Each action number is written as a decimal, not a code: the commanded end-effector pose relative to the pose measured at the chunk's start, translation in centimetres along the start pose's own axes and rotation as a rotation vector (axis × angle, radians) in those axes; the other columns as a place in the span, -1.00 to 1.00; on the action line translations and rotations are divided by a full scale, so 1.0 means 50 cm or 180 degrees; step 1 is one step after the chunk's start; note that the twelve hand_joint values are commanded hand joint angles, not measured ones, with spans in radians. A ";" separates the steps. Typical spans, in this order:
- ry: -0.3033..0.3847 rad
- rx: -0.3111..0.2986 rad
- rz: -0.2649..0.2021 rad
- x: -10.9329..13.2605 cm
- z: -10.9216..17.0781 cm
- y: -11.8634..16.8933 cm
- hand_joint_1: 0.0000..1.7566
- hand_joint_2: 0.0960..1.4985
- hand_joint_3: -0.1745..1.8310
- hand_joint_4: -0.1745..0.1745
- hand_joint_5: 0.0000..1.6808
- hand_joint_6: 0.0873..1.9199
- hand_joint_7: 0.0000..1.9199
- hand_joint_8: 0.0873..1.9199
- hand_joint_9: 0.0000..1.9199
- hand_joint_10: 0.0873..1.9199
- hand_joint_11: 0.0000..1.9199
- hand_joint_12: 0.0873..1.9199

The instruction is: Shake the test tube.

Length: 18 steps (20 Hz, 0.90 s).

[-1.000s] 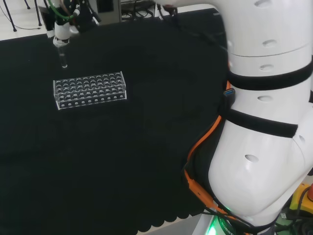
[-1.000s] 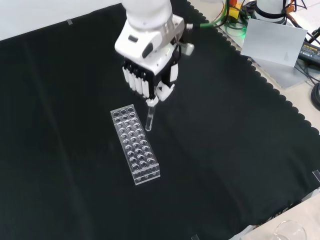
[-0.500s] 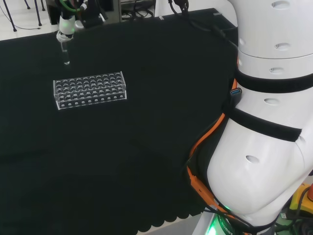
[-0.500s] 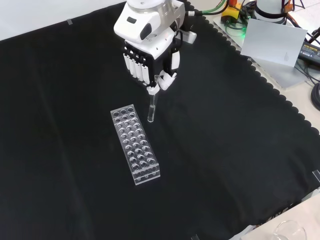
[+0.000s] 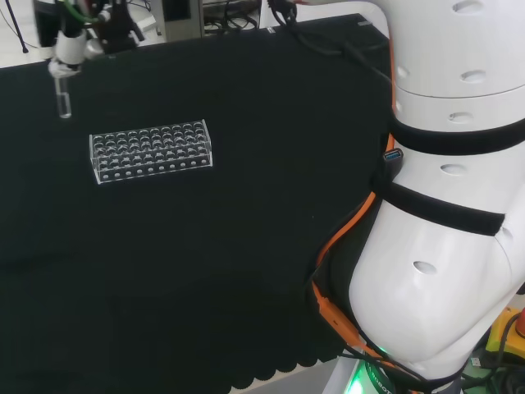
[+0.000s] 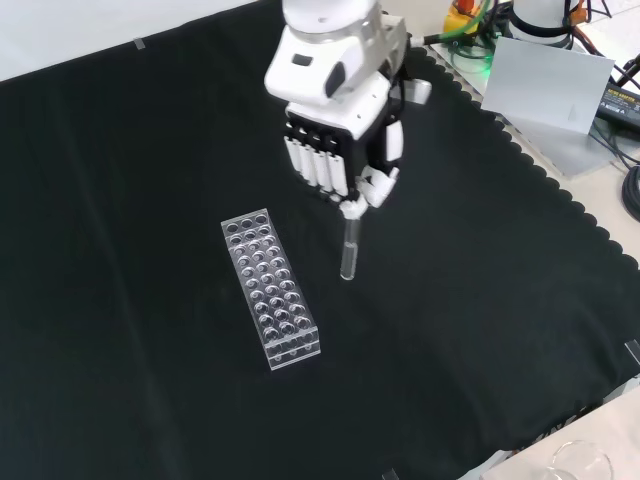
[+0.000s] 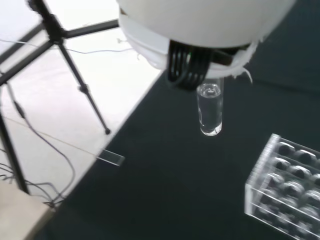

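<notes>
The shake looks under way: the hand (image 6: 340, 120) hangs above the counter (image 6: 480, 280), pinching the top of the tube (image 6: 349, 248) between curled fingers (image 6: 318, 168) and thumb. The tube hangs upright in the air, beside the rack (image 6: 270, 288) and clear of it, toward the counter's far edge in the head view. Next calls for a sideways swing with the pinch kept.

test tube (image 7: 210, 110) hanging from hand (image 7: 200, 30) | clear rack (image 7: 285, 195) nearby on black cloth (image 7: 165, 190)
</notes>
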State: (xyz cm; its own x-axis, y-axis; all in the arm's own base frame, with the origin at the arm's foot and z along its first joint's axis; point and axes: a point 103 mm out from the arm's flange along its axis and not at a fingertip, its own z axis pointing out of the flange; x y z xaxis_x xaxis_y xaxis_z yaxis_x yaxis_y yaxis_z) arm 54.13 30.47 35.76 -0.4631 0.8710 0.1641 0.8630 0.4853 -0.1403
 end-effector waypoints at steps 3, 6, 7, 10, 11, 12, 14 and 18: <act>-0.0373 0.0032 0.0177 -0.053 0.017 0.003 0.64 -0.29 -0.14 -1.00 0.67 -0.98 0.49 -0.38 0.34 -0.30 0.50 0.10; -0.0512 0.0014 0.0574 -0.176 0.015 -0.021 0.64 -0.29 -0.14 -1.00 0.67 -0.98 0.48 -0.38 0.34 -0.30 0.50 0.10; -0.0549 0.0000 0.0735 -0.224 0.008 -0.034 0.64 -0.29 -0.14 -1.00 0.67 -0.98 0.49 -0.38 0.34 -0.30 0.50 0.10; -0.0682 -0.0044 0.1143 -0.331 -0.024 -0.071 0.64 -0.28 -0.14 -1.00 0.67 -0.98 0.49 -0.38 0.34 -0.30 0.50 0.10; -0.0728 -0.0063 0.1256 -0.361 -0.036 -0.083 0.64 -0.28 -0.14 -1.00 0.67 -0.98 0.49 -0.38 0.34 -0.30 0.50 0.10; -0.0780 -0.0083 0.1360 -0.390 -0.049 -0.095 0.64 -0.28 -0.14 -1.00 0.67 -0.98 0.49 -0.38 0.34 -0.30 0.50 0.10; -0.0831 -0.0121 0.1522 -0.432 -0.071 -0.112 0.64 -0.28 -0.14 -1.00 0.67 -0.98 0.48 -0.38 0.34 -0.30 0.50 0.10; -0.0775 -0.0160 0.1474 -0.421 -0.080 -0.104 0.64 -0.28 -0.14 -1.00 0.67 -0.98 0.48 -0.38 0.34 -0.29 0.50 0.09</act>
State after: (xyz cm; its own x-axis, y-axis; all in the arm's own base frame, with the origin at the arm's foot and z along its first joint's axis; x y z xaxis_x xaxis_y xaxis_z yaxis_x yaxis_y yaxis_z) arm 59.95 10.81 36.09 -0.0873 0.9880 -0.1275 0.9908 0.0727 -0.1145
